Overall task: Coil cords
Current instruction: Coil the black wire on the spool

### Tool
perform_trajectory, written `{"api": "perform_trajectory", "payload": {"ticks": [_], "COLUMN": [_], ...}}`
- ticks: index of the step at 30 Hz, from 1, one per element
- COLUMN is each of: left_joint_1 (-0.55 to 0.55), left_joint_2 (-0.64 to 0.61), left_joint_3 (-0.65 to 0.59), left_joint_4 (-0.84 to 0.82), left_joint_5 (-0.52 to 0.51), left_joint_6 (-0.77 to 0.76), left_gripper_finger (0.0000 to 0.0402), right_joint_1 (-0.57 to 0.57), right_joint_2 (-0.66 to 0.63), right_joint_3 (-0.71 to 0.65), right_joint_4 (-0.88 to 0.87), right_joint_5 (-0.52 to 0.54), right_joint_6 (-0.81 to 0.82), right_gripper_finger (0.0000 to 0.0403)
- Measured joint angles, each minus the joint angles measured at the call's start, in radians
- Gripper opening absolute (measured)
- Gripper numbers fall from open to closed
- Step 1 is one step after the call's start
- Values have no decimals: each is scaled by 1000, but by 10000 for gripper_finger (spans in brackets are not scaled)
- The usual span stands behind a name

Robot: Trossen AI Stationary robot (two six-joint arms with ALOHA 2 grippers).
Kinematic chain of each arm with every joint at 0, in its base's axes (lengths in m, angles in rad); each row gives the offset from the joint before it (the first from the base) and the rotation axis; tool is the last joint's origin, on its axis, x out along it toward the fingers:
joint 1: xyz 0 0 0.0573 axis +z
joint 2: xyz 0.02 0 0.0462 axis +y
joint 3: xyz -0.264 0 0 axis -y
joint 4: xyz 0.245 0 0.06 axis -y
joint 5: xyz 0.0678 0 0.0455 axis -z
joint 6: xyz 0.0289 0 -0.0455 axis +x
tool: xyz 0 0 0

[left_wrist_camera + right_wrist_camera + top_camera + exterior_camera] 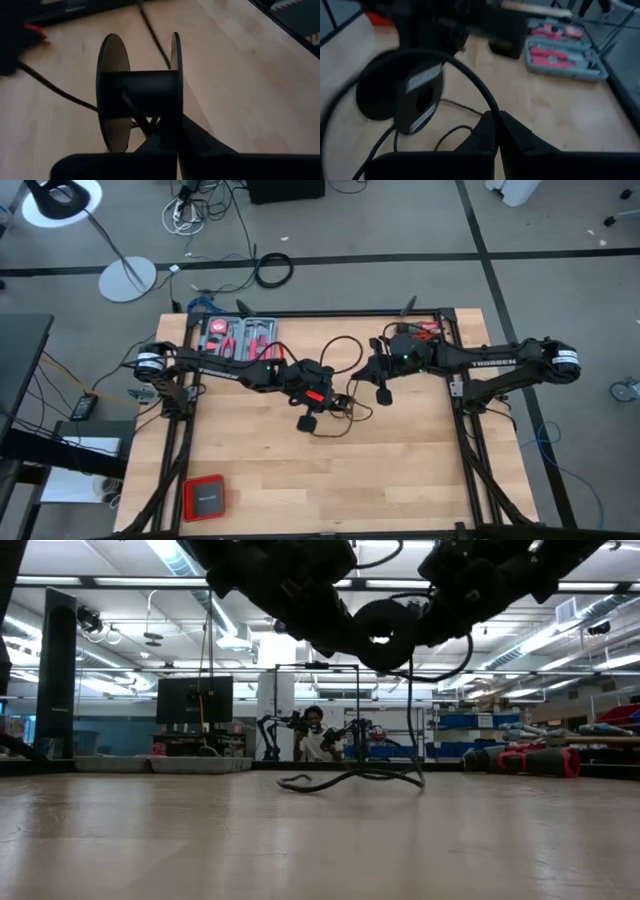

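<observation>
1. My left hand (308, 422) sits over the middle of the worktop (400, 480), fingers shut on a black spool (140, 95) with two round flanges; the grip is at the spool's lower edge.
2. The cord (345, 355) is thin and black. It loops across the worktop between my two hands, and part of it lies slack on the wood just beside the left hand.
3. In the left wrist view a strand of cord runs off the spool's hub and away across the wood.
4. My right hand (382, 395) is near the middle too, just to the right of the left one, its fingers (512, 132) closed on the cord, which arcs up out of them.
5. An open grey tool case (238, 338) with red tools lies at the far left of the worktop.
6. A red box (204, 498) rests at the near left corner.
</observation>
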Motion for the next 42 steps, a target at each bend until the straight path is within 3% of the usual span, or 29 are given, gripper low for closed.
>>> {"api": "perform_trajectory", "payload": {"ticks": [6, 13, 29, 42], "left_joint_1": [0, 0, -15, -43], "left_joint_2": [0, -1, -24, -30], "left_joint_3": [0, 0, 2, 77], "left_joint_4": [23, 66, 126, 110], "left_joint_5": [45, 54, 53, 39], "left_joint_6": [8, 14, 125, 210], "left_gripper_finger": [0, 0, 0, 0], "right_joint_1": [-10, -6, 1, -2], "right_joint_2": [33, 173, 252, 248], "right_joint_3": [94, 197, 193, 27], "right_joint_4": [-62, -137, -169, -75], "right_joint_5": [-50, -101, -195, -194], "right_joint_6": [-39, -67, -77, 42], "right_gripper_finger": [4, 4, 4, 4]}}
